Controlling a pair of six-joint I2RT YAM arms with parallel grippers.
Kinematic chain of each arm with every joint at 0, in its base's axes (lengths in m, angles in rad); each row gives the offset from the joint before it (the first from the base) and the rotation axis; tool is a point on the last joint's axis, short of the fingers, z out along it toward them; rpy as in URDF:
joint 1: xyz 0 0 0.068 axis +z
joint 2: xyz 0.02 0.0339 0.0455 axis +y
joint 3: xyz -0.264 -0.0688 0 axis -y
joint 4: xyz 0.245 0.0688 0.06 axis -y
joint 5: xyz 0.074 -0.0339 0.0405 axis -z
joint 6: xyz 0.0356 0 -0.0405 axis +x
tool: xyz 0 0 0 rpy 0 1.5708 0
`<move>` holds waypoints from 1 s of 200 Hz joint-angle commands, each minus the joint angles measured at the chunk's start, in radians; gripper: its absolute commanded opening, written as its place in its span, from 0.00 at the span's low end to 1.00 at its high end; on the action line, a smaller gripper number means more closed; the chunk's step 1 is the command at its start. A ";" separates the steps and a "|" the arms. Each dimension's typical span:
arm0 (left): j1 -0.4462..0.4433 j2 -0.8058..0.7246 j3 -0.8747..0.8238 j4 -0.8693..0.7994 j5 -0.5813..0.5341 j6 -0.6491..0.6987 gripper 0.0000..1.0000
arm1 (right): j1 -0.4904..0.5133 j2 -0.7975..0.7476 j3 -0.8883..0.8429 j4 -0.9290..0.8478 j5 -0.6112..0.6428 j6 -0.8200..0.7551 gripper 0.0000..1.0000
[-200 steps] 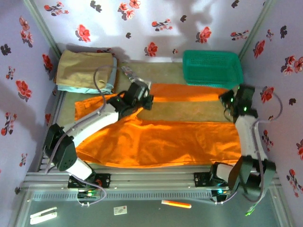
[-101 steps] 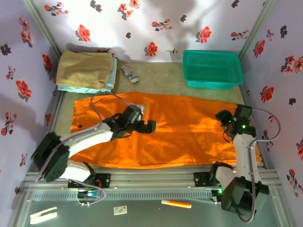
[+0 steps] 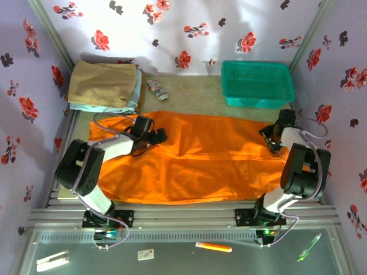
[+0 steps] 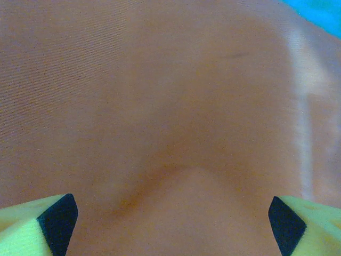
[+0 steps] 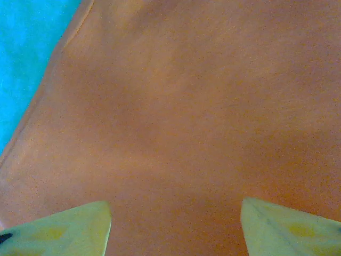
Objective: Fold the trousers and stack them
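Trousers: the trousers [image 3: 212, 154] lie flat across the middle of the table, in front of the green basket [image 3: 258, 83].
Change: the bare gap between the two legs has closed.
Left gripper [image 3: 156, 137]: fingers apart, holding nothing, over the cloth.
Right gripper [image 3: 269, 136]: also apart, at the right end.
Meaning: the legs seem spread flat; the lengthwise fold is next.

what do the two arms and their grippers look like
Both arms have white links and black joint housings, each trailing a thin grey cable. The left gripper and right gripper look black from the top view. Up close, the fingers are pale yellow-green wedges; the left ones carry black pads.
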 commanded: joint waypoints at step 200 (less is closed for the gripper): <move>0.300 -0.416 -0.182 -0.140 0.043 -0.040 0.93 | 0.222 0.377 0.361 -0.204 0.118 -0.153 0.00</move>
